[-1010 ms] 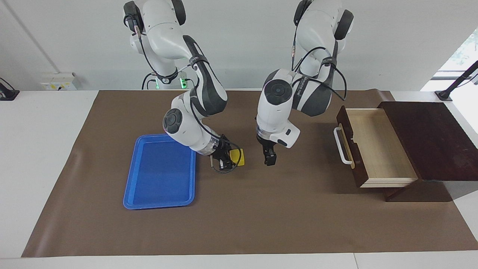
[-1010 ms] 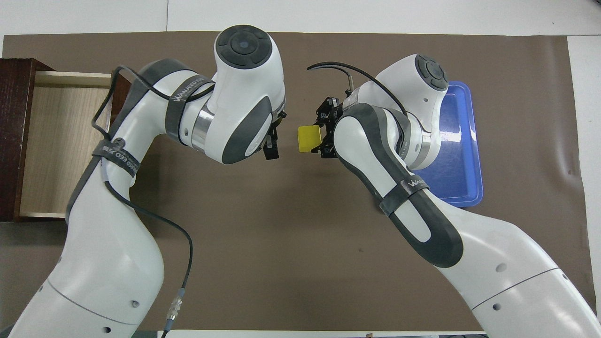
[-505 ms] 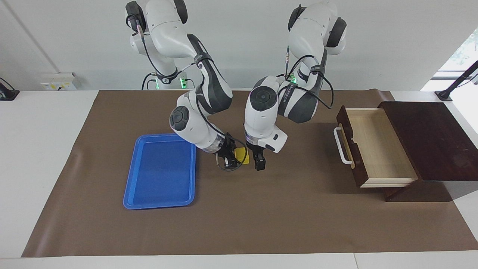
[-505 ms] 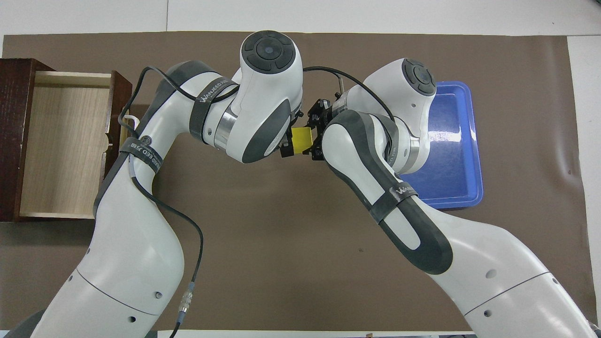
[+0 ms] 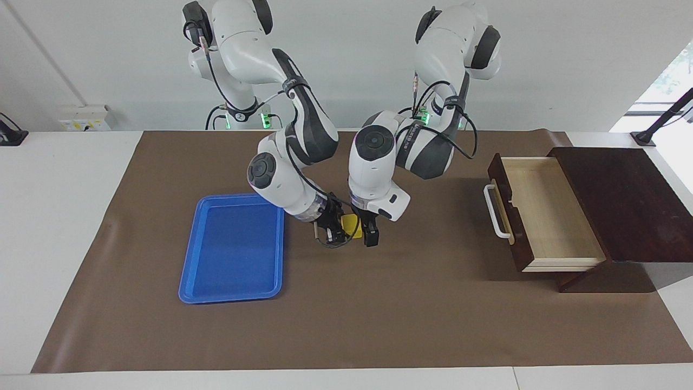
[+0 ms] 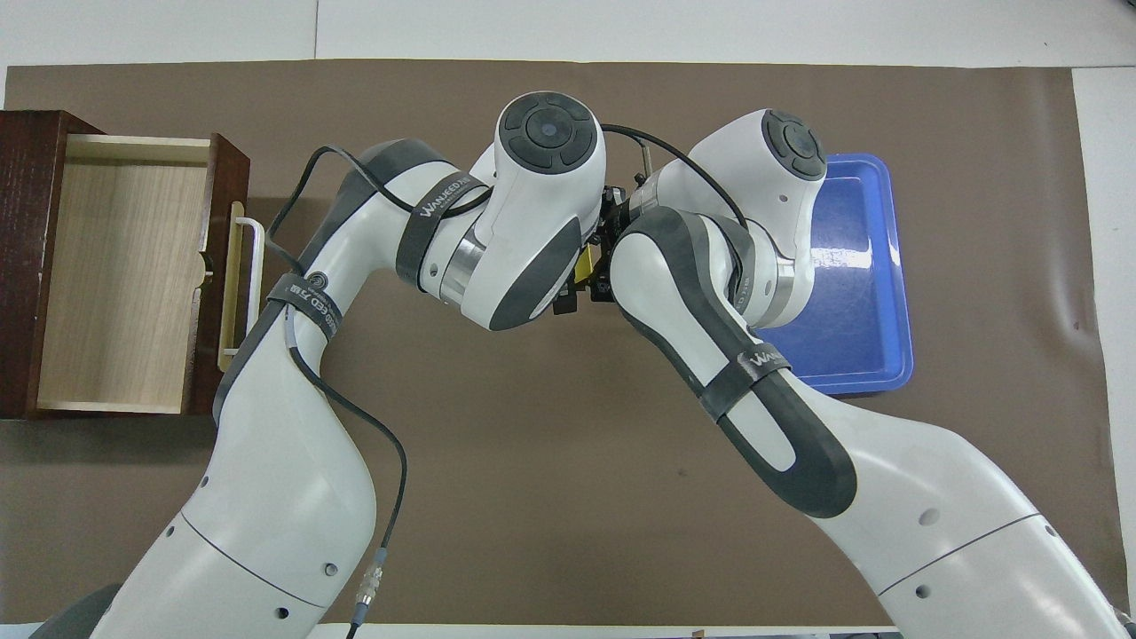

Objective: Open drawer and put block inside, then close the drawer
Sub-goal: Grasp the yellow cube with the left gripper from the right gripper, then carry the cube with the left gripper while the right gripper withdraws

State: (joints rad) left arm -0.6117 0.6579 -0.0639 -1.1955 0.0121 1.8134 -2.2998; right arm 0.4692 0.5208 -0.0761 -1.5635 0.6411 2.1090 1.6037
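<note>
The yellow block (image 5: pixel 350 221) hangs well above the brown mat, beside the blue tray. My right gripper (image 5: pixel 340 229) is shut on it. My left gripper (image 5: pixel 366 234) stands open right against the block on the drawer's side; whether it touches the block I cannot tell. From overhead only a sliver of the block (image 6: pixel 585 265) shows between the two wrists, which cover both grippers. The drawer (image 5: pixel 547 212) of the dark wooden box is pulled out toward the middle of the table. Its pale inside (image 6: pixel 115 266) holds nothing, and the white handle (image 5: pixel 494 212) faces the arms.
The blue tray (image 5: pixel 233 250) lies flat on the mat toward the right arm's end, with nothing in it. The dark box top (image 5: pixel 622 200) sits at the table's edge beside a black stand (image 5: pixel 658 125). The brown mat (image 5: pixel 379 314) covers most of the table.
My left arm has moved a little closer to the block, bringing its open gripper up against it. The right gripper with the block shifted slightly toward the left arm.
</note>
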